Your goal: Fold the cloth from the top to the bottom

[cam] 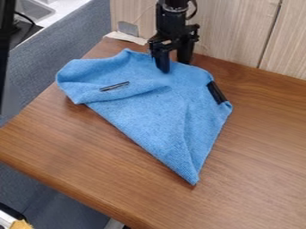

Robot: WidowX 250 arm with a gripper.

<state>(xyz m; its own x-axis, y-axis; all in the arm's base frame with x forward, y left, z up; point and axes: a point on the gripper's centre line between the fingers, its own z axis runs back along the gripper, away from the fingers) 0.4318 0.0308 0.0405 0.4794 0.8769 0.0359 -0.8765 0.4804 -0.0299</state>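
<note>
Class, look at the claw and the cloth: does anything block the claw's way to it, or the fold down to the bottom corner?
Nothing visible blocks either way. The claw is right at the top of the cloth. One black strip shows left of the middle, another at the right edge.

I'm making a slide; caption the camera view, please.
A black gripper hangs at the top of a rumpled blue cloth on a wooden table.

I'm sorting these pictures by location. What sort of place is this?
Probably a robotics lab or test area: a robot gripper hangs over a blue cloth on a wood-topped table, with what looks like a sink at the upper left.
</note>
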